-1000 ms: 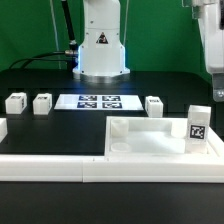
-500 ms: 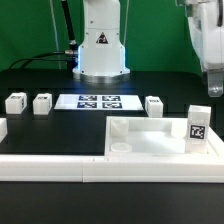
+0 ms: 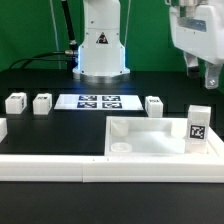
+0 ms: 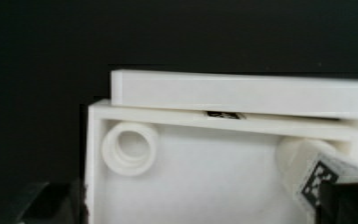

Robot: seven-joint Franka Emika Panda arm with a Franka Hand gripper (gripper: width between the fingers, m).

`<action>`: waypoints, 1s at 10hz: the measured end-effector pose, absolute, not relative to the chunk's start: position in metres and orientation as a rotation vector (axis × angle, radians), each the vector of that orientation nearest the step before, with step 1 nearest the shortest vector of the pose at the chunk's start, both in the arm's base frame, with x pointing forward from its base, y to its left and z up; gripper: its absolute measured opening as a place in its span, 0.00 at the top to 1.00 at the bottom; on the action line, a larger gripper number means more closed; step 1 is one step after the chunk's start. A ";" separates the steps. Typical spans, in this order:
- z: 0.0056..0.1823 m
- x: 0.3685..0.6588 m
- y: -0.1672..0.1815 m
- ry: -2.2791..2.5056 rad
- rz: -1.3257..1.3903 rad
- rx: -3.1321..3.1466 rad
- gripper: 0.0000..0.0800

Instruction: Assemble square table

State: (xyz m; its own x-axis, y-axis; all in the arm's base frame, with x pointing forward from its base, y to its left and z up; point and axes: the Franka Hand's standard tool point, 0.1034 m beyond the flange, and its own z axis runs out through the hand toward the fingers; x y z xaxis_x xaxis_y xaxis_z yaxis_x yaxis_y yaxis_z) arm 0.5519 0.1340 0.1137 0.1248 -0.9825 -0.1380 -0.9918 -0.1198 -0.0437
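One change matters: above the square table slab (image 3: 150, 142) on the counter (image 3: 60, 128), the tool (image 3: 202, 74) has moved sideways, its fingers spread and empty. The leg block (image 3: 198, 122) stands below it on the slab's corner, released; you likely fetch another leg next.

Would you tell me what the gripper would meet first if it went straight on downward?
The gripper would probably meet the square table near its corner, beside the leg block; depth is unclear.
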 end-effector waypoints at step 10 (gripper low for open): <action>0.073 0.486 0.134 0.848 -0.001 -2.918 0.19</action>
State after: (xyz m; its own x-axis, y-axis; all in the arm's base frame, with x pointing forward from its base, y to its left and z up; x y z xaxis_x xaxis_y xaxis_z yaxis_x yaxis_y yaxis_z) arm 0.4864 0.1345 0.0727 0.8446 -0.5347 -0.0282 -0.5346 -0.8393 -0.0988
